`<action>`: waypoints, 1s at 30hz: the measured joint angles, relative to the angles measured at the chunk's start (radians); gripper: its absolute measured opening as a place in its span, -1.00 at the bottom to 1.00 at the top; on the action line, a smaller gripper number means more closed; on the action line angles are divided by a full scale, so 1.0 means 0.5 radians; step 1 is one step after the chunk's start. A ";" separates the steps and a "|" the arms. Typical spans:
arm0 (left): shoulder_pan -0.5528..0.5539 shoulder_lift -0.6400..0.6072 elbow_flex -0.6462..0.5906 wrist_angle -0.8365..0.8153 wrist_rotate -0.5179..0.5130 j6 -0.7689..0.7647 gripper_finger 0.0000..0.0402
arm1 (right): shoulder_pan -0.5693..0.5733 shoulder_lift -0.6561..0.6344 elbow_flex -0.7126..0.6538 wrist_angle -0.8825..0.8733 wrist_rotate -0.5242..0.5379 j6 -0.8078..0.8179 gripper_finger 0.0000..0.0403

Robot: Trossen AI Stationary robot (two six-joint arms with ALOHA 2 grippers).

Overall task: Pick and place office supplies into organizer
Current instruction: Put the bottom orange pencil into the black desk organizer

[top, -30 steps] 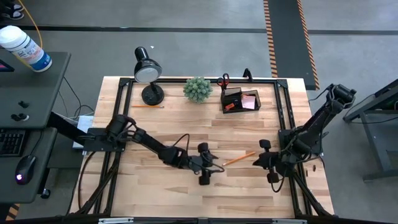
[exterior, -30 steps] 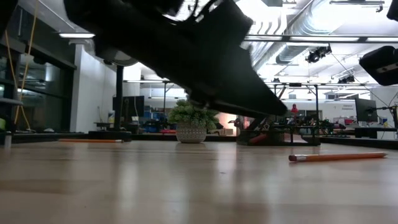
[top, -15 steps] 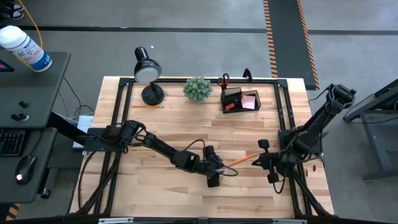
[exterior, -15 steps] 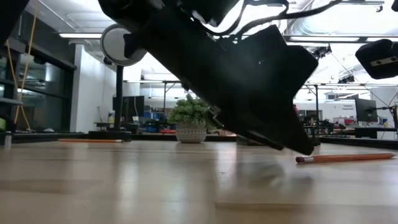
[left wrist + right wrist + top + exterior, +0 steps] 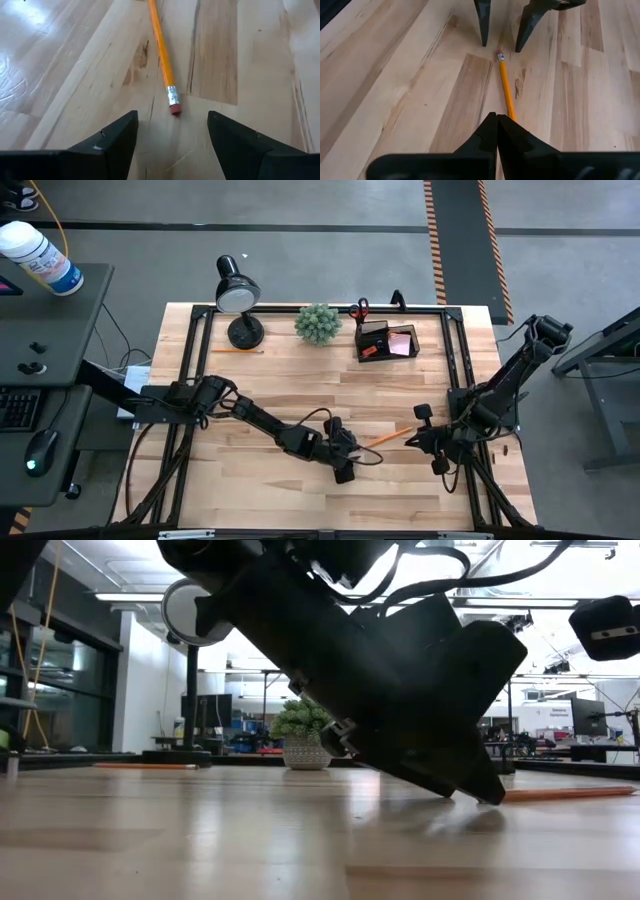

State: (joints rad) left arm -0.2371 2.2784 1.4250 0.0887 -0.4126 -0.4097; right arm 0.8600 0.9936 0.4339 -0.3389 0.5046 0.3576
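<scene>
**Left tool spread at the eraser end of a pencil**

The left tool [image 5: 352,462] is low over the middle of the wooden surface [image 5: 250,380], with its two fingers [image 5: 112,140] spread wide apart. In the left wrist view, the eraser end of an orange pencil [image 5: 162,60] lies just in front of the gap between the fingers, and the fingers do not touch it. The right wrist view shows the same two dark fingertips standing on either side of the eraser end. In the low view, the left arm fills most of the picture and its tip is close to the surface, with the pencil visible behind it on the right.

The right tool [image 5: 432,442] is near the right edge of the surface, at the other end of the same pencil. Its fingers [image 5: 495,135] are pressed together and hold nothing. The pencil lies on the surface between the two tools, and its far end passes under the closed tips in the right wrist view.

The black organizer [image 5: 385,342] stands at the back of the surface, to the right of the green plant ball [image 5: 317,323]. A pink pad [image 5: 402,342] lies in its tray part and red-handled scissors [image 5: 359,310] stand in its taller part. A second pencil [image 5: 238,351] lies near the base of the black desk lamp [image 5: 238,300] at the back left.
</scene>
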 joint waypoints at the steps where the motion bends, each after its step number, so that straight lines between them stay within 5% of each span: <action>1: 0.001 0.000 0.000 -0.001 0.000 -0.007 0.14 | -0.001 0.000 0.000 0.001 0.005 -0.001 -1.00; 14: 0.002 0.000 -0.002 0.040 -0.027 0.000 0.13 | -0.001 0.000 0.001 0.024 0.032 0.004 -1.00; 30: 0.002 0.000 -0.002 0.094 -0.005 0.042 -0.15 | -0.001 0.000 0.001 0.032 0.033 0.015 -1.00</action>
State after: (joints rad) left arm -0.2359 2.2784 1.4242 0.1356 -0.4152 -0.3886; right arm 0.8597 0.9936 0.4343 -0.3229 0.5209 0.3653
